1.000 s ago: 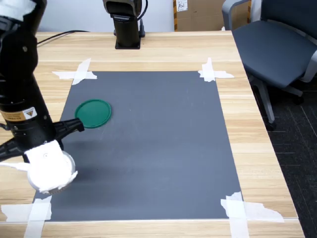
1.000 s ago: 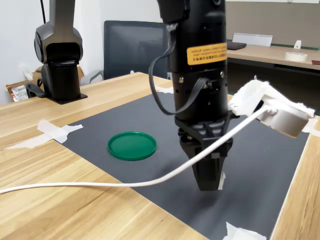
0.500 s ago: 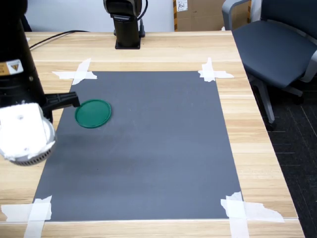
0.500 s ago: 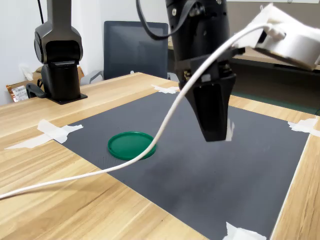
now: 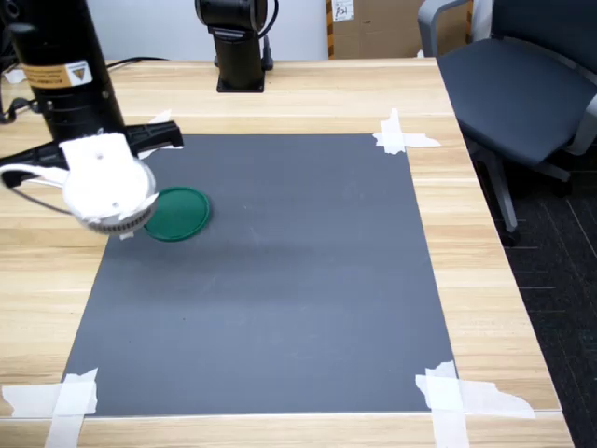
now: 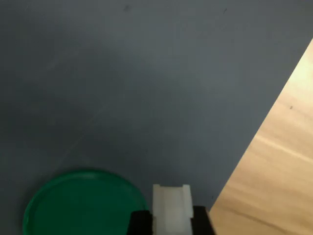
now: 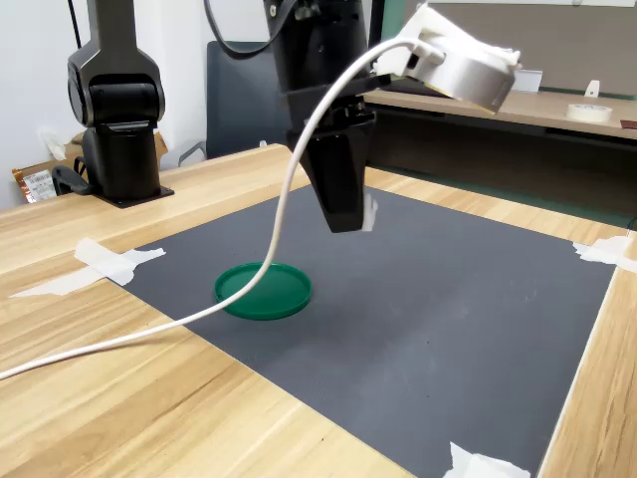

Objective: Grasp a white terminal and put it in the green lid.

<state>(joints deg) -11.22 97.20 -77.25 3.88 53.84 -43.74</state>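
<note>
white terminal (image 6: 170, 209) held aloft, green lid (image 5: 175, 214) flat

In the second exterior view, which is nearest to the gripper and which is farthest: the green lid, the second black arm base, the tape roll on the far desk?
From the gripper, holding the white terminal:
1. Green lid, on the mat below it, toward the second exterior view's left.
2. Second black arm base, far at the second exterior view's left.
3. Tape roll, on the rear desk at the second exterior view's right.

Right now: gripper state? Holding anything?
Gripper: shut on the white terminal, raised above the mat near the green lid, not yet over it.
</note>
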